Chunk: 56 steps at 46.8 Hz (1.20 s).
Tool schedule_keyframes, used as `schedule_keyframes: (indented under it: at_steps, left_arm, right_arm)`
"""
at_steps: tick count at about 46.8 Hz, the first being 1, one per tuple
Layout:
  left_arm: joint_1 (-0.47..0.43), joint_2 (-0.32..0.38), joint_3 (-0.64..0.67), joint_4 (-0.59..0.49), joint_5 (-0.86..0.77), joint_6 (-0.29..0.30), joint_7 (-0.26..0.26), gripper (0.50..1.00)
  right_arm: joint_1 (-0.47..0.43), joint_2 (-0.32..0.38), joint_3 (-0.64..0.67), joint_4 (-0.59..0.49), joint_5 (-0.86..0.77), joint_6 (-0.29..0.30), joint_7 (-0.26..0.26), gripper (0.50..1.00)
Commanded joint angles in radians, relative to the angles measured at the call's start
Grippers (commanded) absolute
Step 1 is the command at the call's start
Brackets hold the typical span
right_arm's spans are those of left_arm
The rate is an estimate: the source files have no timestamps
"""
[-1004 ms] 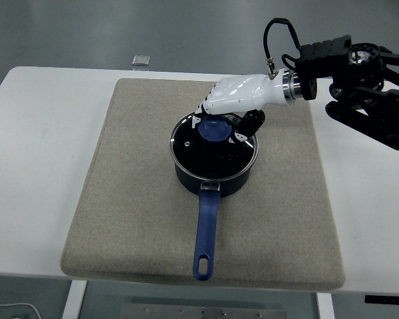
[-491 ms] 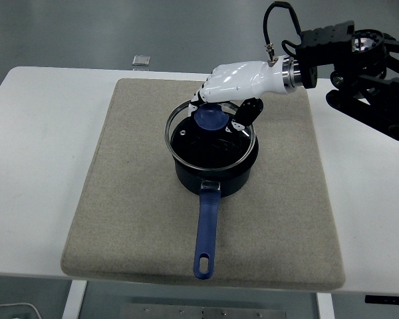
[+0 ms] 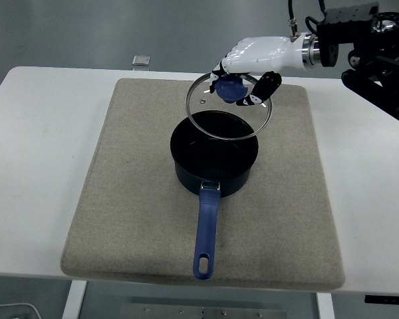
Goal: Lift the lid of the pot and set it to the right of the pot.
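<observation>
From the head view, a white table [image 3: 40,166] with rounded corners fills most of the picture. A big tan mat [image 3: 133,199] lies flat on it. The mat looks soft and a bit fuzzy, like felt, and it is shaped like a square with round corners.

A dark pot [image 3: 215,159] sits near the middle of the mat. It is round and deep, and its inside looks black and smooth. A long blue handle [image 3: 205,232] sticks out from the pot toward the near edge of the table. The handle is shiny, and it has a small hole at its far tip.

The pot lid [image 3: 230,106] is up in the air, above the back right part of the pot. It does not touch the pot. It is a round see-through glass lid with a thin shiny metal ring around its edge. It is tilted, so its top side faces the camera. A round blue knob [image 3: 231,88] sits in its middle.

The right hand [image 3: 256,63] comes in from the right on a black arm [image 3: 379,60]. The hand has a smooth white shell and dark fingertips [image 3: 267,85]. Its fingers are curled tight around the blue knob and hold the lid up.

A small gray square thing [image 3: 141,60] lies at the far edge of the table, past the mat. It is too small to tell what it is.
</observation>
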Motion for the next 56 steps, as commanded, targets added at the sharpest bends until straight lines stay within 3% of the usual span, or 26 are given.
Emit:
schedule_keyframes:
  at_steps: [1, 30, 56]
  left_arm:
    - [0.000, 0.000, 0.000, 0.000, 0.001, 0.000, 0.000, 1.000]
    - [0.000, 0.000, 0.000, 0.000, 0.001, 0.000, 0.000, 1.000]
    - [0.000, 0.000, 0.000, 0.000, 0.001, 0.000, 0.000, 1.000]
  right_arm:
    - [0.000, 0.003, 0.000, -0.025, 0.000, -0.002, 0.000, 0.500]
    - [-0.020, 0.031, -0.044, -0.281, -0.010, -0.055, 0.000, 0.500]
    - [-0.083, 0.029, -0.083, -0.370, -0.004, -0.080, 0.000, 0.500]
